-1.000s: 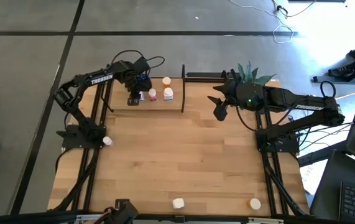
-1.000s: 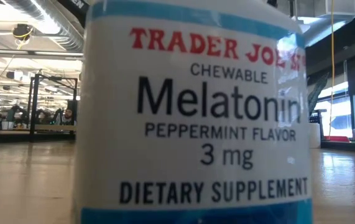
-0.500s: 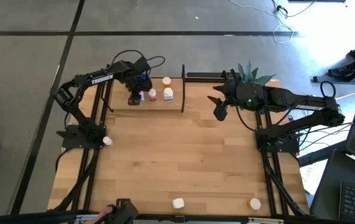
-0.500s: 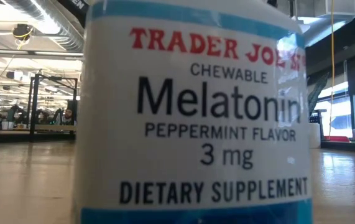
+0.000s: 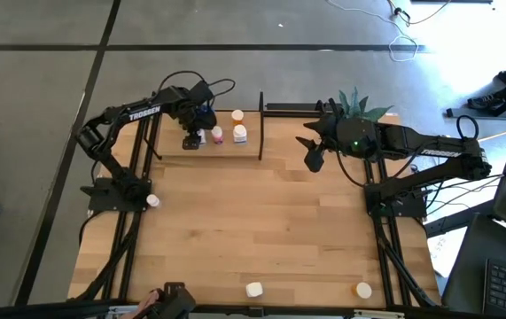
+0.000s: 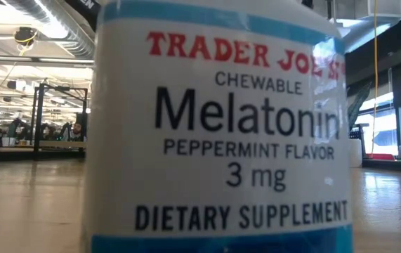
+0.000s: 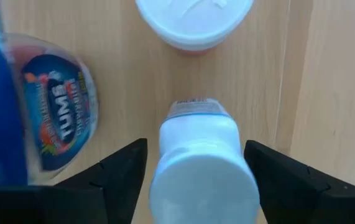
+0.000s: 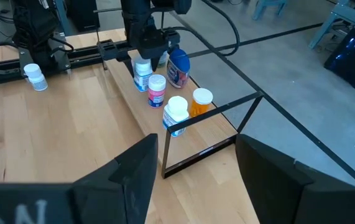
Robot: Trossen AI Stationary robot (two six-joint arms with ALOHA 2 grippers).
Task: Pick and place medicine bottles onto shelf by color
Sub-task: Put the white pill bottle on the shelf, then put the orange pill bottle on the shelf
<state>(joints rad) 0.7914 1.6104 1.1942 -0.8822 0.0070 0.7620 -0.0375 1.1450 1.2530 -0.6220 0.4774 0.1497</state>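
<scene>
White plastic makes up most of the count: on the shelf (image 8: 183,134) five medicine bottles can be counted in the right wrist view; a white-capped bottle (image 7: 203,174) stands upright between the fingers (image 7: 118,171) of the left end effector (image 5: 191,142), which are spread with a gap showing on either side of it, so nothing is gripped; just beside that end effector stands a blue bottle (image 7: 46,118) whose label reads "TUMS"; ahead of it stands an orange bottle with a white cap (image 7: 193,22); further along the shelf from the end effector are a pink-capped bottle (image 8: 156,88) and a white bottle with a blue band (image 8: 176,114), both upright, their labels too small to read.

Well apart from both end effectors, three more bottles rest on the bench (image 5: 261,230): one white (image 5: 152,201) by the left arm's base, one white (image 5: 253,290) and one orange-capped (image 5: 363,290) at the near edge; the white one at the near edge is probably the melatonin bottle (image 6: 218,133) filling the low view, printed "TRADER JOE'S CHEWABLE Melatonin PEPPERMINT FLAVOR 3 mg DIETARY SUPPLEMENT".

The left arm carries the word "TROSSEN"; the right end effector (image 5: 314,159) hovers beside the shelf's end, fingers (image 8: 133,180) apart and holding nothing; one potted plant (image 5: 359,103) sits behind it.
</scene>
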